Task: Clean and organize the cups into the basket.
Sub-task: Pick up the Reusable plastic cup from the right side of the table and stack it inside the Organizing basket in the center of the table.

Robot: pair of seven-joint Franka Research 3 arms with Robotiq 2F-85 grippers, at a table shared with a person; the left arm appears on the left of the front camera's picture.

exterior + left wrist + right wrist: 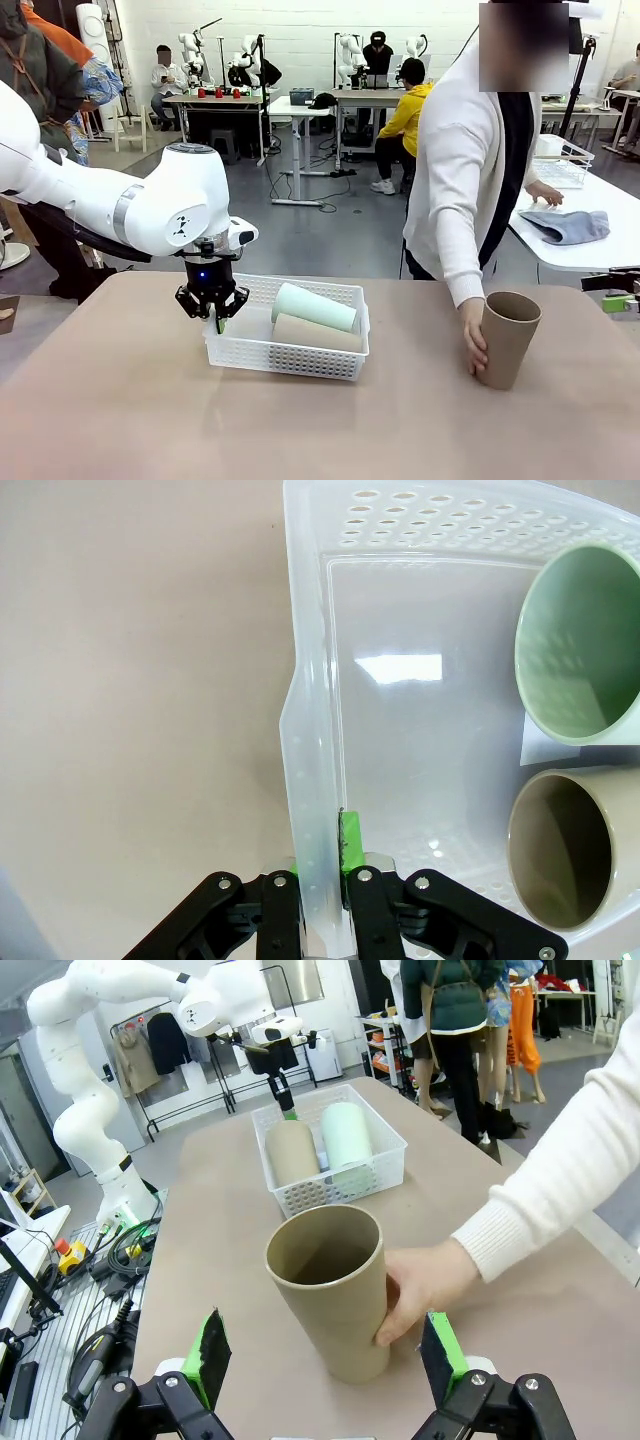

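Observation:
A white perforated basket point(285, 358) sits mid-table. A pale mint cup point(315, 307) and a tan cup point(318, 334) lie side by side in it. My left gripper point(212, 312) is shut on the basket's left wall. In the left wrist view its fingers point(350, 842) pinch the rim point(305, 680), with the mint cup point(580, 645) and the tan cup point(560, 845) open-mouthed toward the camera. Another tan cup point(330, 1290) stands upright at the right, held by the person's hand point(425, 1285). My right gripper point(325, 1355) is open, pointed at that cup, without touching it.
The person in a white top stands at the far right side of the table point(120, 400). A second table with a grey cloth point(565, 226) and a wire basket lies behind. Bare tabletop spreads in front of and left of the basket.

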